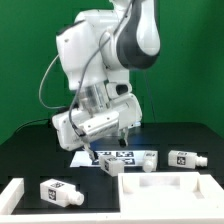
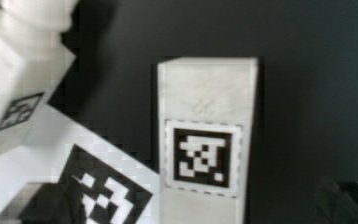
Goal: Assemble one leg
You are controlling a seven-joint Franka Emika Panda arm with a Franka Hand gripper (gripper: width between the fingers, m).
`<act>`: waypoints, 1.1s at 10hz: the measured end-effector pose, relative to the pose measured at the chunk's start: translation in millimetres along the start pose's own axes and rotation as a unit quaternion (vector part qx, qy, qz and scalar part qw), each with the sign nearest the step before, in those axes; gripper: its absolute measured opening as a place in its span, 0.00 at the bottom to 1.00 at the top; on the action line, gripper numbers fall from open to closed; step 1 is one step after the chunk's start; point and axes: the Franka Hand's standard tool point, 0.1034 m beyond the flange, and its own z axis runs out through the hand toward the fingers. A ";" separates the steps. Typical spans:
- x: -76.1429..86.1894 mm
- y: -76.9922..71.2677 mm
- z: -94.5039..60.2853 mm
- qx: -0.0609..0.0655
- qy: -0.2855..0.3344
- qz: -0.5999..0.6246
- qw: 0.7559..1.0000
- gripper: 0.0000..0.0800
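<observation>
White marker board (image 1: 170, 192) lies just beside the leg (image 1: 138, 159) near the jaws.

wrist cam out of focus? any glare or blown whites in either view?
Wrist view: soft throughout, the leg blurred at its edges, whites dull grey, no glare. Exterior view: sharper though coarse; arm bright, nearly blown on top; black table hides shadows.

No words, numbers or brands legible. Only signs: black-and-white square tag (image 2: 201, 155) on leg (image 2: 208, 90); similar tags on other legs (image 1: 60, 190) and marker board (image 2: 114, 185). Patterns, not text.
</observation>
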 end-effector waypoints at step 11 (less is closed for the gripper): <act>-12.2 6.9 6.5 -0.022 -0.003 -0.490 0.871 0.81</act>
